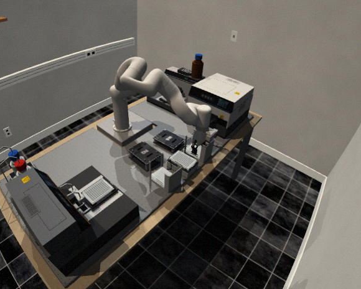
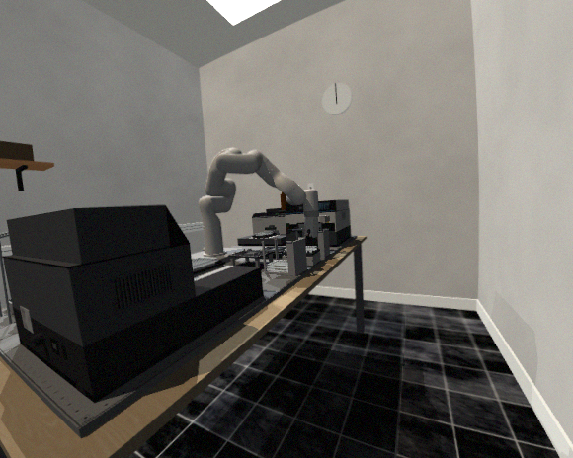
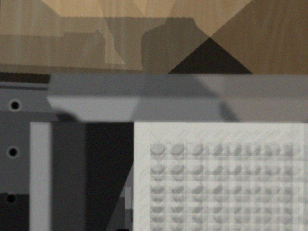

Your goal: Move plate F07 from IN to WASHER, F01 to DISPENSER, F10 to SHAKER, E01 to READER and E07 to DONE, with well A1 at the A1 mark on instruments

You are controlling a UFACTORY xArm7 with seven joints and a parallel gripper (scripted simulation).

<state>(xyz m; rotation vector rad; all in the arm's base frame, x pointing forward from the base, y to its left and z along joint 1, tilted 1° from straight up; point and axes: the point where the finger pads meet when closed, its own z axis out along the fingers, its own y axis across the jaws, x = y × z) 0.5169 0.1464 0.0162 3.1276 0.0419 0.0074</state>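
White well plates mark the stations on the worktop (image 1: 134,240). The gripper (image 1: 194,146) hangs inside a tall-walled rack (image 1: 208,149) near the table's far front corner, beside the cream instrument (image 1: 225,93); its fingers are spread wide and pinch nothing. Directly under the wrist camera lies a white well plate (image 3: 220,179), low between the rack's walls, which suits a deep stack loaded from above. I judge this to be a plate about to be picked up from a stack, though no label is legible to confirm which. Beside that rack another plate (image 1: 183,159) sits on a low nest, and one more (image 1: 98,189) rests on the big dark instrument (image 1: 41,212).
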